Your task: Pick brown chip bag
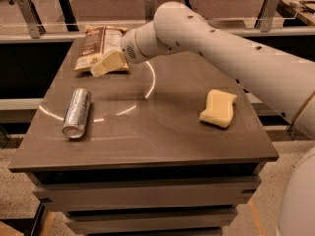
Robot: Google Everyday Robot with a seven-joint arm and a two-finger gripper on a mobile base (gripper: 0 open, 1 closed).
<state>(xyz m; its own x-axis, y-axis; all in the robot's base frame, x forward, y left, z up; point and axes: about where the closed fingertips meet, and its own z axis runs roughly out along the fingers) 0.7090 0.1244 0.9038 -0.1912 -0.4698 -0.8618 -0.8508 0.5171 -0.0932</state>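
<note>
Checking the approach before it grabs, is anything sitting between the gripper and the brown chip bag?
Nothing visible. The gripper is right at the brown chip bag, back left. The silver can lies front left and the yellow sponge to the right, both off that path.

The claw [102, 66] hangs over the far left part of the counter [147, 136], at the near edge of the chip bag [94, 39]. The bag lies flat just behind and partly beneath the claw, close to the counter's far edge. The drink can [77, 112] lies on its side in front of the claw, slightly to its left and well apart. The sponge block [218, 108] rests well to the claw's right and nearer the front.
</note>
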